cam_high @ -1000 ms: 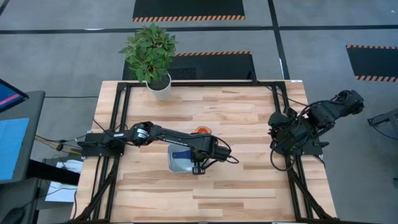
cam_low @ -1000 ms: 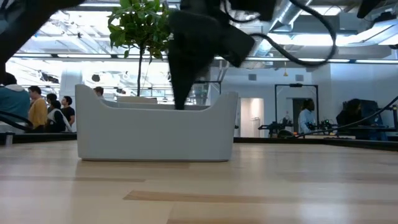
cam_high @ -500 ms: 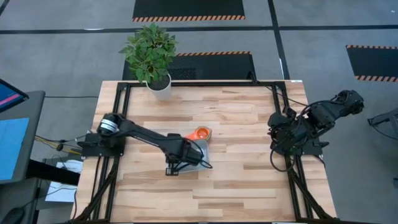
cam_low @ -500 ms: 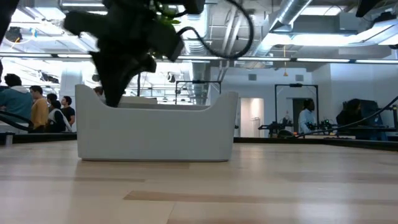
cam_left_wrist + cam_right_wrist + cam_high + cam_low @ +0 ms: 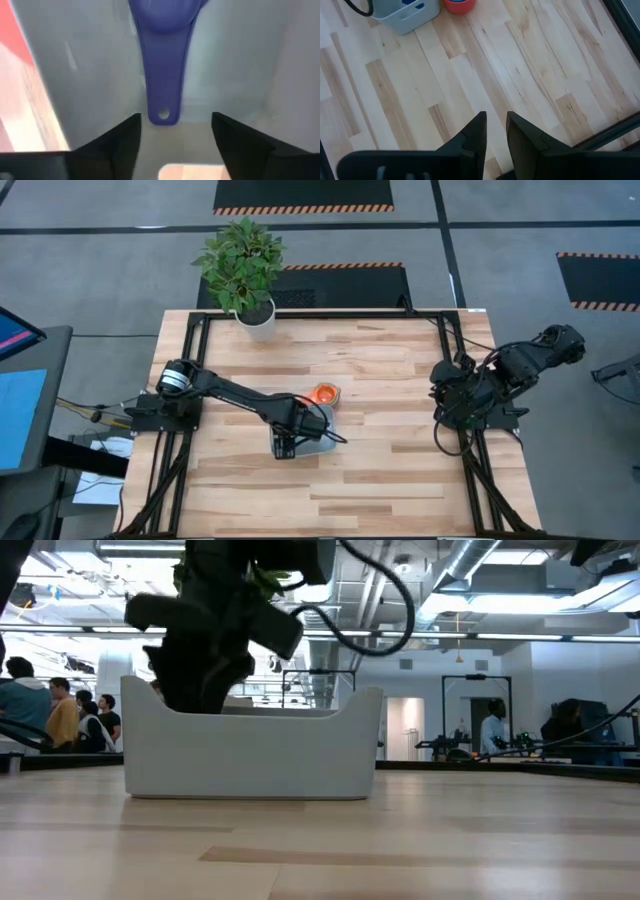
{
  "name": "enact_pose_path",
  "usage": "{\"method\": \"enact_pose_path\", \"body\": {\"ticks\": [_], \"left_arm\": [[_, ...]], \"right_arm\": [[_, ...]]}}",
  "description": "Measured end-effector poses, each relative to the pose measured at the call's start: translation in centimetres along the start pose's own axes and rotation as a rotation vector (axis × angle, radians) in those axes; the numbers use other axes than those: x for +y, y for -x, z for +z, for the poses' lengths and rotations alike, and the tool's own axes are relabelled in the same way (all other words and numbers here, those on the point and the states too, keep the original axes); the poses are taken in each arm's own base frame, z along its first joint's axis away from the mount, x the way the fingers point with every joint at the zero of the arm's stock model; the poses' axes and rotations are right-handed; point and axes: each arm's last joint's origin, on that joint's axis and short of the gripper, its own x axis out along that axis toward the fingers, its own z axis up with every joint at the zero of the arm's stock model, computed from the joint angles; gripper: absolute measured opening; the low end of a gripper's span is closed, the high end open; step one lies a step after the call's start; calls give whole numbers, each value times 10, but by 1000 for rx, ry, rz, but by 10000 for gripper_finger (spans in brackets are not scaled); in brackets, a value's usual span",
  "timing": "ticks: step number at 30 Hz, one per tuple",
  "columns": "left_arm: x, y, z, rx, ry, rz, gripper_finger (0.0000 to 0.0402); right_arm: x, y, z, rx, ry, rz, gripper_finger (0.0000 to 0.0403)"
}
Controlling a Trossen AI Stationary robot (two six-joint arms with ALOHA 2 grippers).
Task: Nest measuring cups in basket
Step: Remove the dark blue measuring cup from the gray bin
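The pale grey-blue basket (image 5: 318, 442) (image 5: 250, 750) stands mid-table. A blue measuring cup (image 5: 166, 45) lies on its floor, bowl away from me, with the handle's holed end (image 5: 163, 115) toward my fingers. My left gripper (image 5: 285, 448) (image 5: 175, 142) points down into the basket's left end. It is open, with one finger on either side of that handle end and apart from it. An orange cup (image 5: 325, 393) stands on the table by the basket's far side. My right gripper (image 5: 496, 125) waits raised at the table's right edge, a narrow gap between its fingers.
A plant in a white pot (image 5: 255, 320) stands at the table's far edge, left of centre. Bare wood (image 5: 400, 470) lies between the basket and the right arm. In the low view people stand in the room beyond the table.
My left gripper has gone from the basket's right end toward the table's left edge, staying pointed down, and now stands over the basket's left end. There its fingers have opened. The right arm has kept still.
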Motion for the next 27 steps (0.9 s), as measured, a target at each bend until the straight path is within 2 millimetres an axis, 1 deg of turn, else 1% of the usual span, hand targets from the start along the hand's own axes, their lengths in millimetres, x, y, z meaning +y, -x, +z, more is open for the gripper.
{"method": "enact_pose_path", "body": {"ticks": [3, 6, 10, 18, 23, 25, 27], "left_arm": [[5, -11, -1, 6, 6, -4, 260], [11, -23, -6, 38, 15, 9, 264], [18, -33, -6, 28, 22, 13, 265], [20, -37, -1, -40, -9, 29, 265], [19, -37, -1, -39, -15, 8, 264], [16, -37, -2, -38, -22, 6, 254], [12, -37, -2, -39, -34, 0, 236]], "right_arm": [[0, 0, 0, 0, -1, 1, 98], [0, 0, 0, -1, 0, 1, 98], [0, 0, 0, -1, -1, 2, 98], [1, 0, 0, 18, -21, 25, 98], [2, 0, -1, 36, -21, 38, 98], [2, 0, -1, 36, -21, 38, 98], [2, 0, -1, 36, -21, 38, 98]]}}
